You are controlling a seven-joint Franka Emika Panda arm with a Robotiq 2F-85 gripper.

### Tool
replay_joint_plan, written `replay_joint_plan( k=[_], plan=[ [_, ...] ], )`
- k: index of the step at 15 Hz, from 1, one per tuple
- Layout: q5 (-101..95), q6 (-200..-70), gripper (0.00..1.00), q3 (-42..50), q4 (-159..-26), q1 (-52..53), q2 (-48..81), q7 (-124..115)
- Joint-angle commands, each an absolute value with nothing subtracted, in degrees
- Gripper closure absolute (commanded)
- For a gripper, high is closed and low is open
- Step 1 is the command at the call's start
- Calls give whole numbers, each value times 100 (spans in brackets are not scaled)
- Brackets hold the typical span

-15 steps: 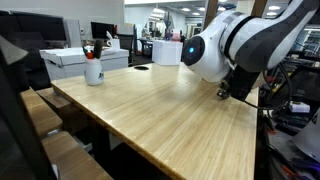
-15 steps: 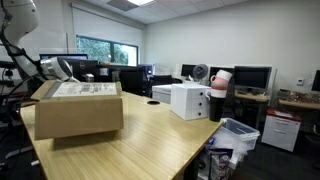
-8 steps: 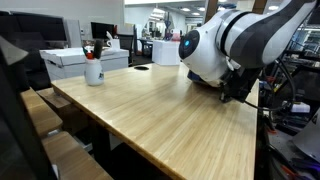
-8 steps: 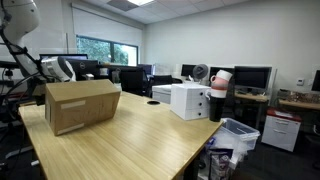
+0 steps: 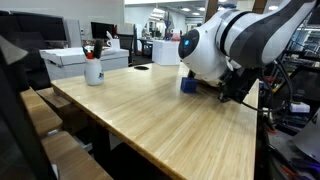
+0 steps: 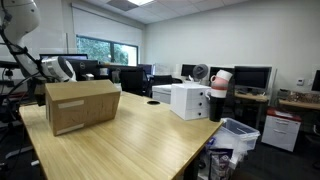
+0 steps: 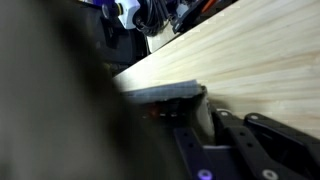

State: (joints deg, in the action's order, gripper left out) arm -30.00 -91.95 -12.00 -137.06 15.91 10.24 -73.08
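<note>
We cannot tell how far the pincer (image 7: 222, 125) is open. The wrist view shows only its dark fingers, close against a gray flat edge (image 7: 160, 93) above the wooden table (image 7: 260, 50). In an exterior view a cardboard box (image 6: 82, 105) stands on the table beside the arm.

gripper (image 7: 206, 108): blurred in wrist view, jaw gap unreadable; behind arm (image 5: 232, 45) in an exterior view
blue thing (image 5: 188, 84): at arm's 8 o'clock, partly covered, kind unclear
dark mass (image 7: 50, 110): 9 o'clock of wrist view, unfocused, unidentifiable
cardboard box (image 6: 83, 105): hides whatever lies behind it
cup (image 5: 93, 70): contents too small
</note>
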Motion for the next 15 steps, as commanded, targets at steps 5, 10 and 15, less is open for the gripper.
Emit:
replay_joint_plan(
  k=[5,10,15],
  plan=[
    [-2978,-9561,36,-1193,-13850,1592,898,-7688],
    [-2484,-9629,0,-1172,-13862,1467,663,-7198],
    [-2148,-9746,0,-1156,-13867,1422,565,-6885]
  ],
)
